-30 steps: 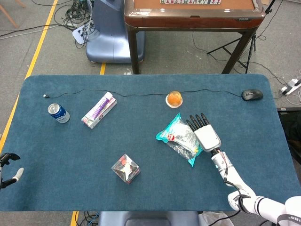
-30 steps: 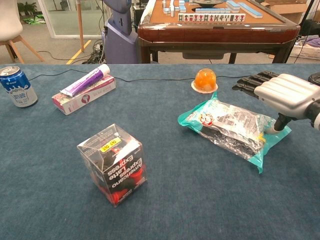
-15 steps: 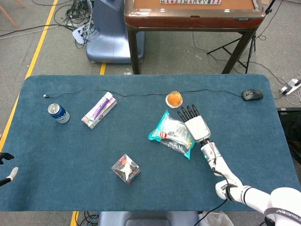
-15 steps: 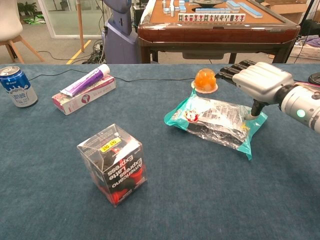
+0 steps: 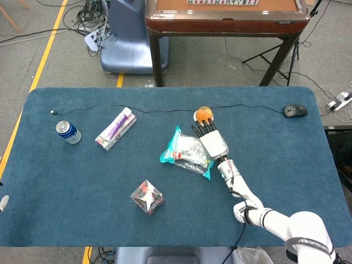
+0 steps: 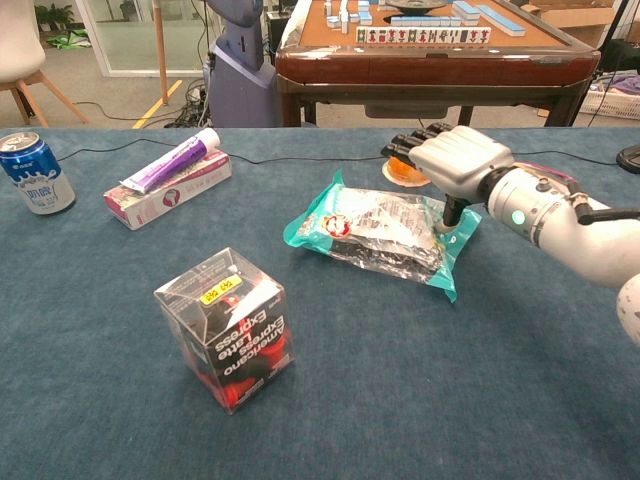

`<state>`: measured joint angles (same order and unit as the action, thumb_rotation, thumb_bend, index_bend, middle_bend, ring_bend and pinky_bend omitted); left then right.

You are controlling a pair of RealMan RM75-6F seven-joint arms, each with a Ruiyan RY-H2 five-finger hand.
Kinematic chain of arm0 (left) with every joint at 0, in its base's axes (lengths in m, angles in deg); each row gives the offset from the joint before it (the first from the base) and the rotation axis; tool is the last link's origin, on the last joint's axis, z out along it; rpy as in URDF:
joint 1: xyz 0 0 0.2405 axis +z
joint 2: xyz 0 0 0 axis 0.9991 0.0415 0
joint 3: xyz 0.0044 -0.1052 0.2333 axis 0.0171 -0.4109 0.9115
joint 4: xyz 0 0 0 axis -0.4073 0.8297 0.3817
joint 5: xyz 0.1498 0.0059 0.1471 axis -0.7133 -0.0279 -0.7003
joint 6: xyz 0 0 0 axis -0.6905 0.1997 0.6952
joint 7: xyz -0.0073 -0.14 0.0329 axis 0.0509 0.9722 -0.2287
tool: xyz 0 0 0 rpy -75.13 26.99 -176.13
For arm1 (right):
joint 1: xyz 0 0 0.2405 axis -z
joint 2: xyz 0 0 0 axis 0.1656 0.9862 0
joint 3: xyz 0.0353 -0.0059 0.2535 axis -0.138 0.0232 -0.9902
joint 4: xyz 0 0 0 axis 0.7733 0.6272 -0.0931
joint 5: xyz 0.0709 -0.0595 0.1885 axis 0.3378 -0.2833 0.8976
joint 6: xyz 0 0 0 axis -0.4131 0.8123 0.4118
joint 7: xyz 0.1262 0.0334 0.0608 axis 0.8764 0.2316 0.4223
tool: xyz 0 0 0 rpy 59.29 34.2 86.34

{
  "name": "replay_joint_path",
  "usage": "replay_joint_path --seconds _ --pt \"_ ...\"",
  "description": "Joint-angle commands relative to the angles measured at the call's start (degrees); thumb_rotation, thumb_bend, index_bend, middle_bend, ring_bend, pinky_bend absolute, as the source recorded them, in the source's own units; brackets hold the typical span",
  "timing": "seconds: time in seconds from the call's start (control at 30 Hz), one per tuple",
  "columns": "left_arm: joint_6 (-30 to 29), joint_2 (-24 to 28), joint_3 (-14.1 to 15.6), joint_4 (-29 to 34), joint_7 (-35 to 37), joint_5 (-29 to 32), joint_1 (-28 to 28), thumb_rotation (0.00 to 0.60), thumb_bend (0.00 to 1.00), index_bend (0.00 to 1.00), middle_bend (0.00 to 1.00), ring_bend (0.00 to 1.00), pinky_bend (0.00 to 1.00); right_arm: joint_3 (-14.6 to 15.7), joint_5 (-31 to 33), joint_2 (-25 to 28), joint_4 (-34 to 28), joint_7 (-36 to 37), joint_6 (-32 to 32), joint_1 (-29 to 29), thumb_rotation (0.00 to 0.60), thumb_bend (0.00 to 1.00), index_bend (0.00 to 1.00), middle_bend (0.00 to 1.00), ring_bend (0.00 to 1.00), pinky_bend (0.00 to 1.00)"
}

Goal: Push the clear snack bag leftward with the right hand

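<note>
The clear snack bag [image 5: 184, 153] [image 6: 372, 232], with teal edges, lies flat near the middle of the blue table. My right hand [image 5: 210, 141] [image 6: 452, 160] is flat and open, with its fingers stretched out. It presses against the bag's right side, the thumb down at the bag's teal right end. It holds nothing. Just behind the hand's fingertips sits an orange jelly cup [image 5: 204, 114] [image 6: 405, 172], partly hidden by them in the chest view. Of my left hand, only a fingertip [image 5: 1, 202] shows at the table's left edge in the head view.
A clear box of coffee stands front left of the bag. A toothpaste box [image 5: 115, 128] [image 6: 168, 175] and a blue can [image 5: 69, 131] [image 6: 34, 172] lie far left. A black mouse [image 5: 295, 110] sits at the back right, a thin cable [image 5: 137, 108] along the back.
My right hand has swept leftward and slightly back, sliding the snack bag left across the table. The left hand has moved almost out of the head view.
</note>
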<state>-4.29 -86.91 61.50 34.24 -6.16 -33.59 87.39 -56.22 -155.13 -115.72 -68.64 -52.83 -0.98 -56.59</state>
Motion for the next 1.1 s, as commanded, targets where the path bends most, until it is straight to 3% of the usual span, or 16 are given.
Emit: replay_joint_path --seconds 0.03,0.2,0.8,0.93,1.1 --pt "-0.67 0.08 -0.51 -0.09 -0.20 0.67 0.40 0.600 0.25 0.45 0.44 0.47 0.62 -0.15 -0.33 -1.38 1.47 1.32 -0.14 -1.23 0.600 0.00 0.00 0.00 0.00 0.00" --pt "-1.88 0.36 -1.09 0.22 -0.66 1.12 1.02 0.600 0.25 0.46 0.38 0.46 0.62 -0.36 -1.23 -3.25 3.92 3.97 0.92 -2.79 0.600 0.00 0.00 0.00 0.00 0.00" --pt "-1.04 1.48 -0.83 1.89 -2.42 1.01 1.33 0.600 0.25 0.46 0.38 0.46 0.62 -1.10 -1.03 -6.38 9.43 6.19 1.18 -6.42 0.600 0.00 0.00 0.00 0.00 0.00" --pt "-1.04 1.68 -0.66 2.32 -2.71 0.67 1.38 0.600 0.25 0.46 0.39 0.46 0.62 -0.20 -1.54 -4.09 6.20 5.28 3.12 -4.84 0.600 0.00 0.00 0.00 0.00 0.00" --pt "-1.22 1.74 -0.41 3.15 -3.38 -0.20 1.28 0.600 0.25 0.49 0.39 0.46 0.62 0.76 -0.22 2.71 -5.47 -1.00 7.00 -0.11 0.600 0.00 0.00 0.00 0.00 0.00"
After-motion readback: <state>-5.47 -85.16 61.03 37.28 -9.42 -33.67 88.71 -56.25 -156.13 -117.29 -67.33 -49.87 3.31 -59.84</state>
